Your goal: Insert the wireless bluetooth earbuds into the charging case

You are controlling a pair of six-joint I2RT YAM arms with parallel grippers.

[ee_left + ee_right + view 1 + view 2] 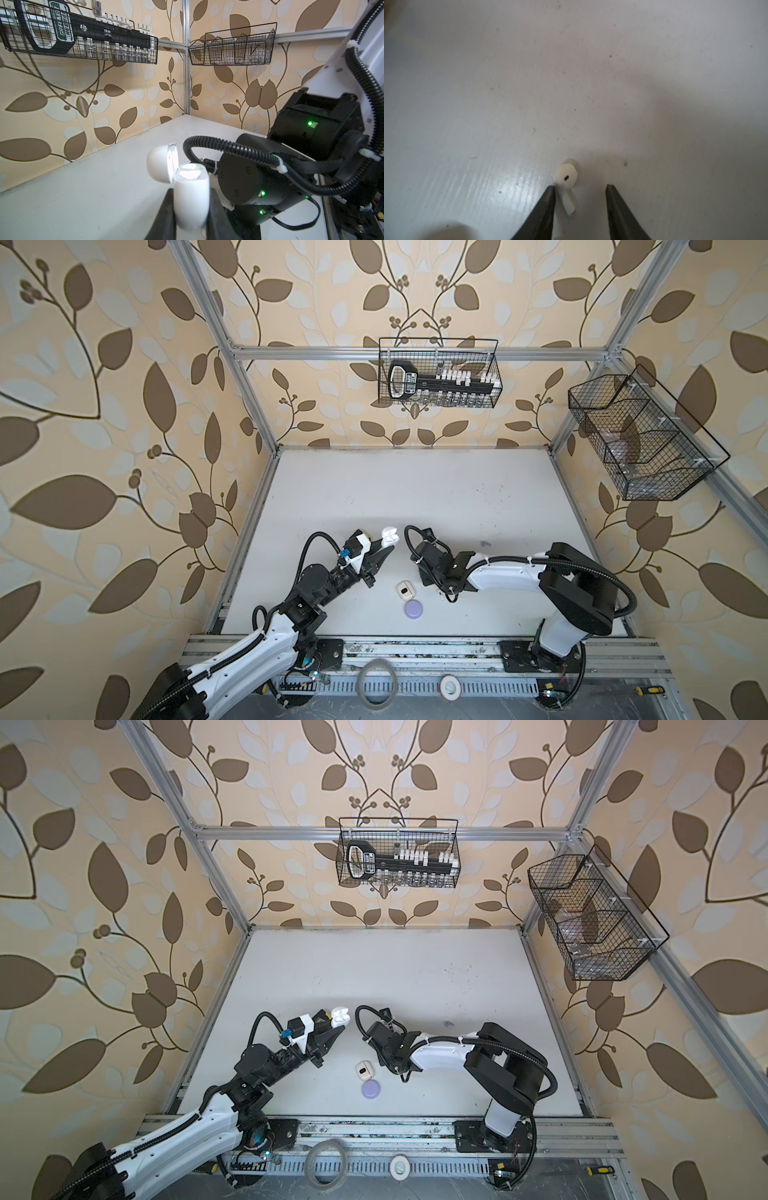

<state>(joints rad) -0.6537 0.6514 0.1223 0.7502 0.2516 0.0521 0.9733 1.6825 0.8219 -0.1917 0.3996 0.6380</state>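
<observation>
My left gripper [191, 190] is shut on a white charging case [191, 199] and holds it above the table with its lid [160, 164] flipped open. In both top views the case [390, 536] [340, 1016] sits at that gripper's tip, left of centre. My right gripper [580, 187] points down at the table with its jaws open. A white stemmed earbud [566, 176] lies on the table between them, close beside one finger [548, 199] and not gripped. In both top views the right wrist [432, 564] hides those fingers and the earbud.
A cream case [405, 590] [365, 1070] and a round lavender case [413, 608] [371, 1088] lie near the table's front. A tiny lavender earbud [484, 544] [447, 1023] lies behind the right arm. Two wire baskets [438, 373] [640, 439] hang on the walls.
</observation>
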